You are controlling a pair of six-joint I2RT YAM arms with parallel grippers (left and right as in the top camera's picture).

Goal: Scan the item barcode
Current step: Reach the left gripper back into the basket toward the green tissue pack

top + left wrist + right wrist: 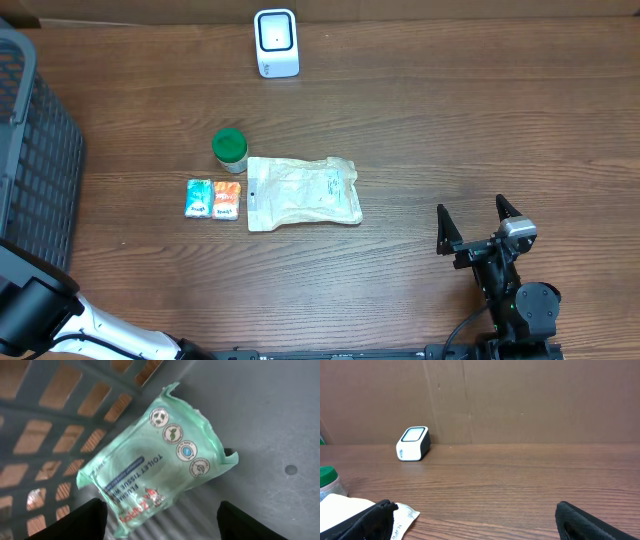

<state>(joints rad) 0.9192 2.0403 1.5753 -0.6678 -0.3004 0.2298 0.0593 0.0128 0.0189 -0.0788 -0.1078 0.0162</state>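
Observation:
In the left wrist view a mint-green pack of flushable toilet tissue wipes [152, 457] lies tilted on the grey floor of a basket [260, 420]. My left gripper [161, 506] hangs just over it, open. Its two dark fingers stand wide apart with the pack's lower end between them, and neither visibly presses on it. No barcode shows on this face. The white scanner [276, 43] stands at the table's far edge, and it also shows as the scanner [413, 443] in the right wrist view. My right gripper [478, 222] rests open and empty at the front right.
The dark slatted basket [30, 150] fills the left edge of the table. At mid-table sit a green-lidded jar [229, 148], a white pouch [302, 192], a blue packet [199, 198] and an orange packet [227, 200]. A brown cardboard wall [520, 400] backs the table.

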